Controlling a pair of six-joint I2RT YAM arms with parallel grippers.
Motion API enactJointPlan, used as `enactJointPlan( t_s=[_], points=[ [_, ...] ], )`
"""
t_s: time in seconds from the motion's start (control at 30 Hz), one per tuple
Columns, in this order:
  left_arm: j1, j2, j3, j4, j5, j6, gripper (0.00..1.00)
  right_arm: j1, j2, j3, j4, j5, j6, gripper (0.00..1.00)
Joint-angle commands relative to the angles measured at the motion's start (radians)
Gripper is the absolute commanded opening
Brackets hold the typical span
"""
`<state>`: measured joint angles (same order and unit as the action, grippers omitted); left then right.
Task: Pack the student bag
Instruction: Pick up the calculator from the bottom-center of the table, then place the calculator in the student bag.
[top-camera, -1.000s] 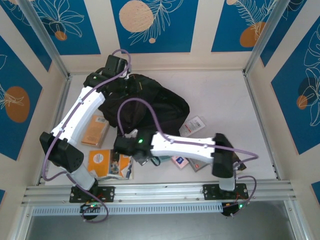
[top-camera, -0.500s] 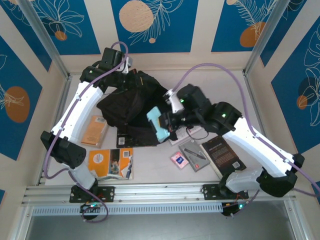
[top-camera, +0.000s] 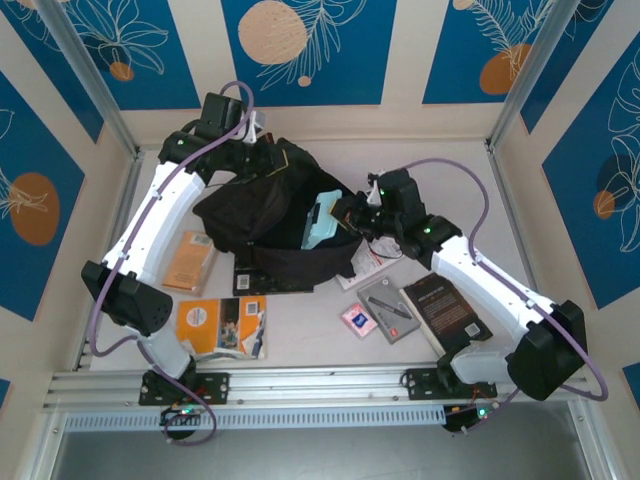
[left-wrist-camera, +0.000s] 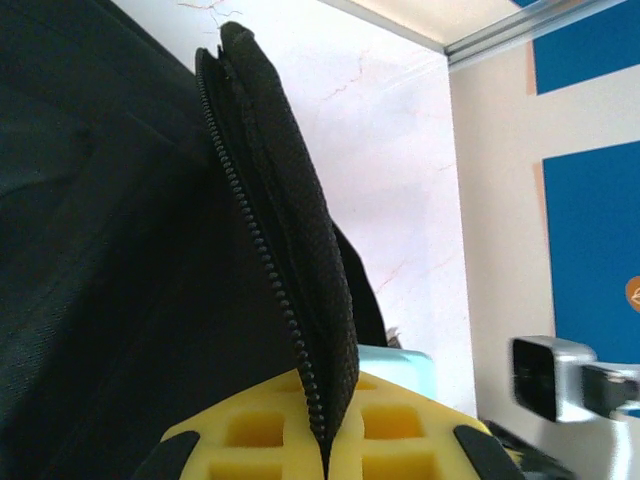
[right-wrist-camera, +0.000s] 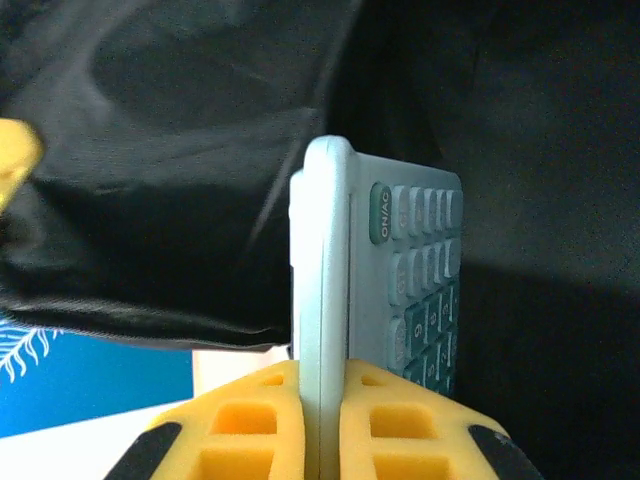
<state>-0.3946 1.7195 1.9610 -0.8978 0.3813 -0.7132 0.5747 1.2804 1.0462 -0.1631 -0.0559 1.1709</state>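
My student bag (top-camera: 262, 225) is a large black backpack of soft fabric. It lies slumped in a loose heap on the far left-centre of the white table (top-camera: 440, 170). One flap is lifted, leaving a dark opening on the bag's right side. My left gripper (left-wrist-camera: 322, 445) pinches the flap's zipper edge (left-wrist-camera: 262, 280), which stands up thin between my yellow pads (left-wrist-camera: 250, 432).
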Motion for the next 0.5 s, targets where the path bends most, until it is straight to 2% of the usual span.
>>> enactJointPlan(
  t_s=[0.0, 0.2, 0.47],
  points=[
    [0.016, -0.011, 0.068, 0.1, 0.072, -0.064, 0.0, -0.008, 0.002, -0.062, 0.366, 0.046, 0.14, 0.0],
    [0.015, -0.007, 0.102, 0.122, 0.103, -0.096, 0.0, -0.015, 0.117, -0.13, 0.632, 0.061, 0.243, 0.0],
    [0.014, 0.001, 0.128, 0.189, 0.168, -0.149, 0.0, 0.001, 0.268, -0.016, 0.574, 0.03, 0.253, 0.0]
  ],
)
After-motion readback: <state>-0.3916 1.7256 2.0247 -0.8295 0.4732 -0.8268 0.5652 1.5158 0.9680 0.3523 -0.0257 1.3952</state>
